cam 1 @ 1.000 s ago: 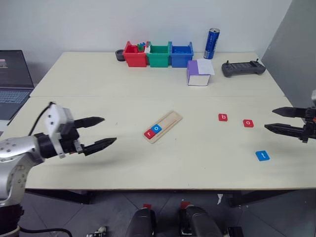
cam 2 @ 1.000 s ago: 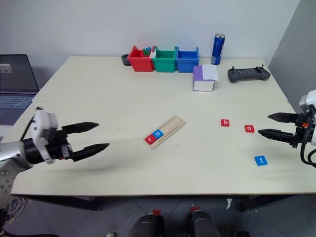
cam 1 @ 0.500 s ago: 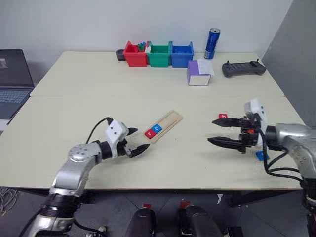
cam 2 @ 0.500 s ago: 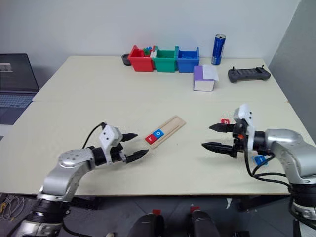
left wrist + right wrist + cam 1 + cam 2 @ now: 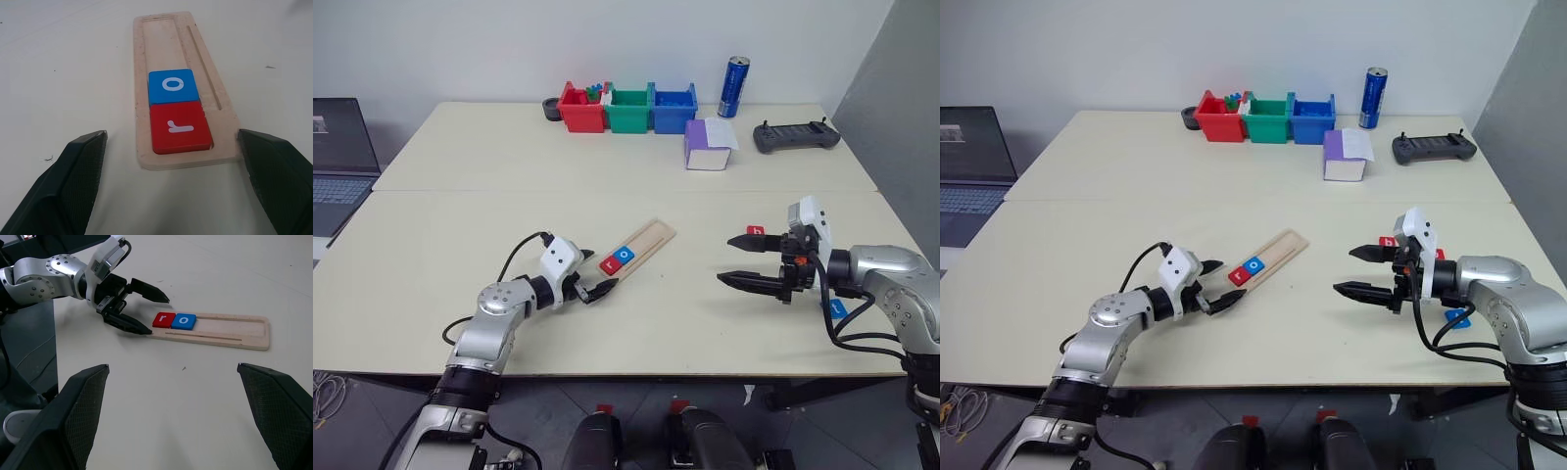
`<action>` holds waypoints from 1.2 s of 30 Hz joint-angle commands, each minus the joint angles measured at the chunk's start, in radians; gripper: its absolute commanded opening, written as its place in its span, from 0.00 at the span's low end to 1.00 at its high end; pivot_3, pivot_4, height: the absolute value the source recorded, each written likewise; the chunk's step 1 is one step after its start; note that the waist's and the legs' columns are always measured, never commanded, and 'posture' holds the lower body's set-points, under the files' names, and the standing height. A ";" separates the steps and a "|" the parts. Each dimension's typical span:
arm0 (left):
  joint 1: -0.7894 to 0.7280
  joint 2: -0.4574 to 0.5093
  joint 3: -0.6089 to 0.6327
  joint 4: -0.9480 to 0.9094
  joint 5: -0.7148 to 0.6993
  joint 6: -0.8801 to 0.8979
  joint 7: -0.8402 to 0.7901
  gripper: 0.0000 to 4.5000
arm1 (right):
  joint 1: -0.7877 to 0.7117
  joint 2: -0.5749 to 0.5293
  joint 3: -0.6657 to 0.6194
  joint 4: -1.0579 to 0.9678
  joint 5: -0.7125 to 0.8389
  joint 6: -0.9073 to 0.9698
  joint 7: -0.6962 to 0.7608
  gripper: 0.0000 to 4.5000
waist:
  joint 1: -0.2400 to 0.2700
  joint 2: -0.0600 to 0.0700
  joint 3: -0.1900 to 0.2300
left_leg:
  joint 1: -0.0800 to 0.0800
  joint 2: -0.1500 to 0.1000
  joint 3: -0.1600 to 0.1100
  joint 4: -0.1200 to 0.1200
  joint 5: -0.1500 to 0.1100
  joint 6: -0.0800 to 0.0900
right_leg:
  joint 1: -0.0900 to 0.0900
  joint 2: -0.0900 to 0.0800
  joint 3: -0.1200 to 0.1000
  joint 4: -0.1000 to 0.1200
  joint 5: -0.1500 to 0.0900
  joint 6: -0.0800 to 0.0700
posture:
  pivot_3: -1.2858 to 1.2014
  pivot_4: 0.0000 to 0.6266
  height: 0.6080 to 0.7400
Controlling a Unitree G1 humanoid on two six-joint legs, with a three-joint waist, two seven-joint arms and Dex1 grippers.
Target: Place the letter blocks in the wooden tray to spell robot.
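The wooden tray (image 5: 641, 246) lies slanted mid-table, and at its near end sit a red "r" block (image 5: 180, 127) and a blue "o" block (image 5: 172, 85). My left gripper (image 5: 601, 272) is open, low over the table, and its fingers straddle that end of the tray; one finger (image 5: 274, 171) is right beside the tray's corner. My right gripper (image 5: 729, 260) hovers open, pointing toward the tray, with nothing between its fingers. A red "b" block (image 5: 756, 231) lies just behind it. A blue block (image 5: 836, 309) peeks out beside the right arm.
At the back stand red (image 5: 579, 110), green (image 5: 628, 110) and blue (image 5: 674, 109) bins, a blue can (image 5: 733, 86), a purple-and-white box (image 5: 708, 145) and a black controller (image 5: 796, 136). A laptop (image 5: 337, 147) sits off the far left edge.
Both arms swung in from the table's sides. The left gripper dropped to the tray's near end; the right gripper moved left past the loose blocks. No block has moved.
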State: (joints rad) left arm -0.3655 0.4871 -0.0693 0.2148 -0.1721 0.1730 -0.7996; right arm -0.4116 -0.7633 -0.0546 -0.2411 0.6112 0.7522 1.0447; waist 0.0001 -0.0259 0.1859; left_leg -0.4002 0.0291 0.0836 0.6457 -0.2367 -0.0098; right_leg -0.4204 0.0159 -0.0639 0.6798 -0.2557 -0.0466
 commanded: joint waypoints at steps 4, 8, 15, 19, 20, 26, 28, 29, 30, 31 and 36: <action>-0.044 -0.024 -0.026 0.037 0.012 -0.045 -0.034 1.00 | -0.009 -0.004 -0.010 -0.034 0.016 -0.003 -0.005 0.99 | 0.000 0.000 0.000 | 0.000 0.000 0.000 0.000 0.000 0.000 | 0.000 0.000 0.000 0.000 0.000 0.000 | 0.52 0.24 1.00; -0.060 -0.029 -0.027 0.056 0.024 -0.046 -0.034 1.00 | -0.010 -0.003 -0.009 -0.035 0.016 -0.003 -0.008 0.99 | -0.001 0.000 0.000 | 0.000 0.000 0.000 0.000 0.000 0.000 | 0.000 0.000 0.000 0.000 0.000 0.000 | 0.52 0.24 1.00; -0.061 -0.033 -0.038 0.069 0.046 -0.048 -0.036 1.00 | -0.007 0.000 -0.007 -0.040 0.015 -0.002 -0.016 0.99 | -0.001 0.000 0.000 | 0.000 0.000 0.000 0.000 0.000 0.000 | 0.000 0.000 0.000 0.000 0.000 0.000 | 0.52 0.24 1.00; -0.066 -0.040 -0.034 0.081 0.051 -0.052 -0.025 1.00 | -0.007 0.000 -0.003 -0.039 0.014 -0.003 -0.019 0.99 | -0.001 0.000 0.000 | 0.000 0.000 0.000 0.000 0.000 0.000 | 0.000 0.000 0.000 0.000 0.000 0.000 | 0.52 0.24 1.00; -0.066 -0.043 -0.029 0.079 0.046 -0.050 -0.021 1.00 | -0.007 -0.001 -0.002 -0.038 0.014 -0.004 -0.019 0.99 | -0.001 0.000 0.000 | 0.000 0.000 0.000 0.000 0.000 0.000 | 0.000 0.000 0.000 0.000 0.000 0.000 | 0.52 0.24 1.00; -0.067 -0.048 -0.015 0.078 0.041 -0.039 -0.001 1.00 | -0.007 0.000 0.002 -0.034 0.012 -0.009 -0.019 0.99 | -0.001 0.000 0.000 | 0.000 0.000 0.000 0.000 0.000 0.000 | 0.000 0.000 0.000 0.000 0.000 0.000 | 0.52 0.24 1.00; -0.065 -0.051 -0.019 0.076 0.044 -0.037 0.003 1.00 | -0.001 -0.001 0.002 -0.036 0.013 -0.011 -0.019 0.99 | -0.001 0.000 0.000 | 0.000 0.000 0.000 0.000 0.000 0.000 | 0.000 0.000 0.000 0.000 0.000 0.000 | 0.52 0.24 1.00; -0.065 -0.055 -0.017 0.075 0.043 -0.031 0.011 1.00 | 0.001 -0.001 0.003 -0.037 0.012 -0.012 -0.018 0.99 | -0.001 0.000 0.000 | 0.000 0.000 0.000 0.000 0.000 0.000 | 0.000 0.000 0.000 0.000 0.000 0.000 | 0.52 0.24 1.00; -0.066 -0.059 -0.014 0.074 0.042 -0.025 0.017 1.00 | 0.001 -0.001 0.004 -0.037 0.012 -0.012 -0.018 0.99 | -0.001 0.000 0.000 | 0.000 0.000 0.000 0.000 0.000 0.000 | 0.000 0.000 0.000 0.000 0.000 0.000 | 0.52 0.24 1.00; -0.066 -0.062 -0.011 0.073 0.039 -0.014 0.025 1.00 | -0.001 -0.001 0.005 -0.035 0.012 -0.012 -0.017 0.99 | -0.001 0.000 0.000 | 0.000 0.000 0.000 0.000 0.000 0.000 | 0.000 0.000 0.000 0.000 0.000 0.000 | 0.52 0.24 1.00; -0.064 -0.062 -0.011 0.073 0.043 0.004 0.042 1.00 | -0.009 -0.003 0.010 -0.024 0.007 -0.019 -0.014 0.99 | -0.001 0.000 0.000 | 0.000 0.000 0.000 0.000 0.000 0.000 | 0.000 0.000 0.000 0.000 0.000 0.000 | 0.52 0.24 1.00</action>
State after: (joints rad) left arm -0.4228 0.4249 -0.0953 0.2937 -0.1339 0.1686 -0.7752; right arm -0.4097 -0.7633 -0.0345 -0.2410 0.6108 0.7502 1.0243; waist -0.0009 -0.0262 0.1858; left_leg -0.4001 0.0290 0.0835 0.6456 -0.2367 -0.0098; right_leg -0.4203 0.0159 -0.0642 0.6797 -0.2556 -0.0463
